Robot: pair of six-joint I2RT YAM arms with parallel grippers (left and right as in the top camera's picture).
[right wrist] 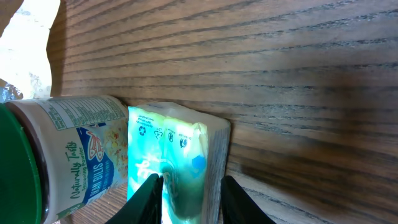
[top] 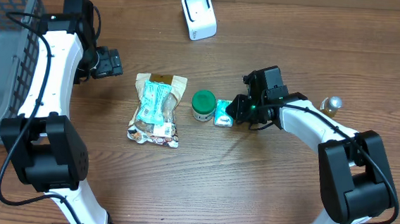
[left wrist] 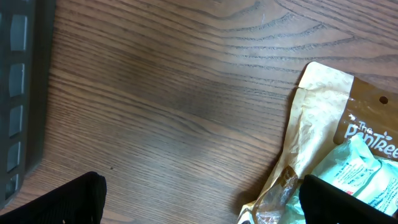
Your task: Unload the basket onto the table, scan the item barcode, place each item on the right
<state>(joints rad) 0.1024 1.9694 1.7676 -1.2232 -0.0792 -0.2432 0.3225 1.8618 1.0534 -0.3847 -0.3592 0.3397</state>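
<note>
Left tool wide open, empty, far-left nr basket. Bag, then jar mid worktop; packet just right of jar, right tool partly closed, over it. Step: pickup. Next, prob. lift & turn barcode twd far scanner.

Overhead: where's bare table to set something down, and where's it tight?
Bare wood: the front strip below the snack bag, and between the scanner and right gripper. Crowded: bag, green-lid jar and teal pack in a tight mid-table row.
</note>
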